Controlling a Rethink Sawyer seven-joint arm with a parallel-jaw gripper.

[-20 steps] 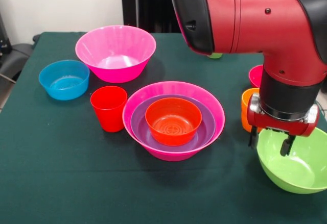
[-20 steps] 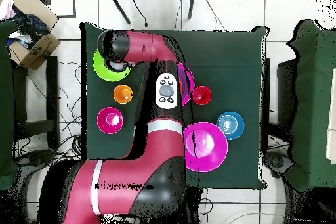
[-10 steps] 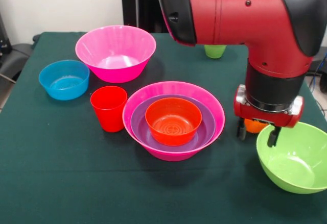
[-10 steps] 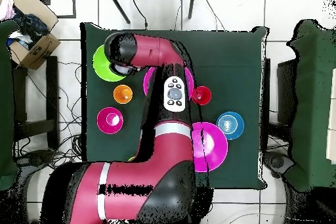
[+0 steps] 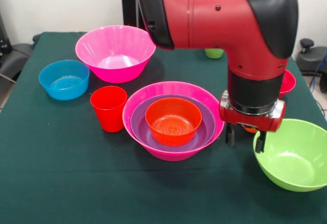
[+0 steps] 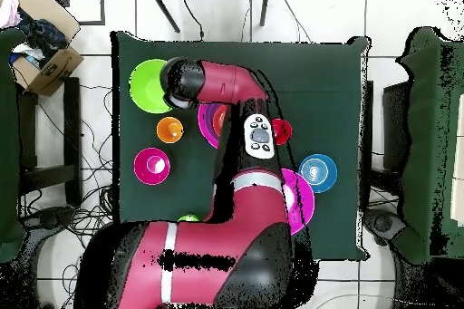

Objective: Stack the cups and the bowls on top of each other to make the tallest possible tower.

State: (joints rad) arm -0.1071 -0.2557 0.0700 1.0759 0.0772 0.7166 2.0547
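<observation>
The tower (image 5: pixel 173 119) is a large hot-pink bowl holding a purple bowl and an orange-red bowl; in the overhead view the tower (image 6: pixel 210 120) is partly under the arm. My gripper (image 5: pixel 245 139) hangs open and empty between the tower and the lime green bowl (image 5: pixel 294 155) (image 6: pixel 148 85). One finger is at that bowl's left rim. Only a sliver of the orange cup (image 5: pixel 250 129) (image 6: pixel 169 129) peeks out behind the gripper. The red cup (image 5: pixel 109 107) stands left of the tower. A lime green cup (image 5: pixel 214 53) is at the back.
A second hot-pink bowl (image 5: pixel 115 52) and a blue bowl (image 5: pixel 64 78) stand at the back left. A crimson bowl (image 5: pixel 286 83) shows behind the wrist at the right. The arm's red body spans the upper part of the front view.
The gripper has moved left, from straddling the green bowl's rim to the gap beside the tower. The orange cup is now mostly hidden behind it. The green bowl has shifted slightly; the other bowls have stayed put.
</observation>
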